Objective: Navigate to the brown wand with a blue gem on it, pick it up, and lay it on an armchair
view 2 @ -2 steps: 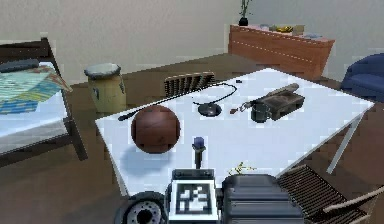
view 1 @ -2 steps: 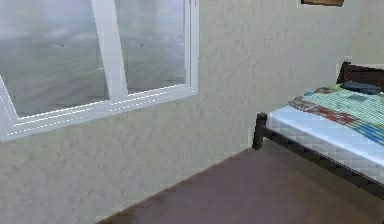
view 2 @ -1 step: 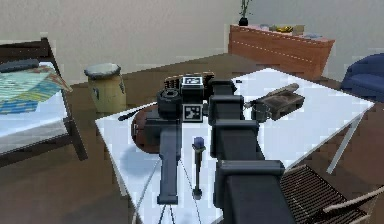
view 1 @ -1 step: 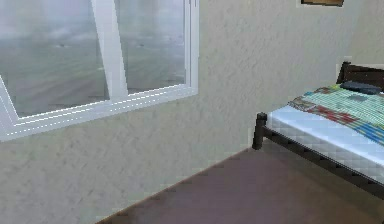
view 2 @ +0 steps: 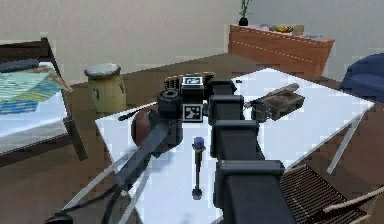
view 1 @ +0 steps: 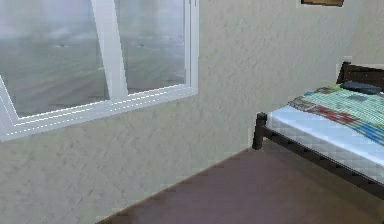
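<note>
A thin dark stick (view 2: 197, 168) with a bluish knob at its far end lies on the white table (view 2: 300, 125), just left of the arm's dark bar. It looks like the wand. My gripper (view 2: 100, 190) slants down and left from the two white marker squares, across the table's near corner. I cannot tell whether it holds anything. A round brown thing (view 2: 142, 124) sits by the gripper's body. Part of a blue armchair (view 2: 366, 75) shows at the arm side view's right edge.
A brown oblong object (view 2: 276, 100) lies farther out on the table. A drum-shaped bin (view 2: 105, 86) stands between the table and a bed (view 2: 25, 100). A wooden dresser (view 2: 280, 45) lines the far wall. The forward view has a window (view 1: 95, 55), a wall and a bed (view 1: 330, 120).
</note>
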Tool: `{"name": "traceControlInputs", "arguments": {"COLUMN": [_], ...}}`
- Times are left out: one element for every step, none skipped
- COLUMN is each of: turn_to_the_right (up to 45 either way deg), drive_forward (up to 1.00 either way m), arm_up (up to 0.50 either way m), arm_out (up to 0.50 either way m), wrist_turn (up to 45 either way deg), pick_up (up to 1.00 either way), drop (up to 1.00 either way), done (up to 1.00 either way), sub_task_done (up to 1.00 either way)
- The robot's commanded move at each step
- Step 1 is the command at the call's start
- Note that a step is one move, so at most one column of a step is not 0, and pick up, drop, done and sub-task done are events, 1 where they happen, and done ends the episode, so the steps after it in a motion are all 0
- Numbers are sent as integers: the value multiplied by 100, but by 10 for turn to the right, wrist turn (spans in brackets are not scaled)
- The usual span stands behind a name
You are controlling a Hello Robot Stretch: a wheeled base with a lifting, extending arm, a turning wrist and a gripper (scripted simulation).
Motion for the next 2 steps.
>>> {"name": "traceControlInputs", "arguments": {"turn_to_the_right": [0,0], "drive_forward": [0,0], "arm_up": [0,0], "arm_out": [0,0], "wrist_turn": [450,450], "pick_up": [0,0], "drop": [0,0], "done": [0,0], "sub_task_done": [0,0]}}
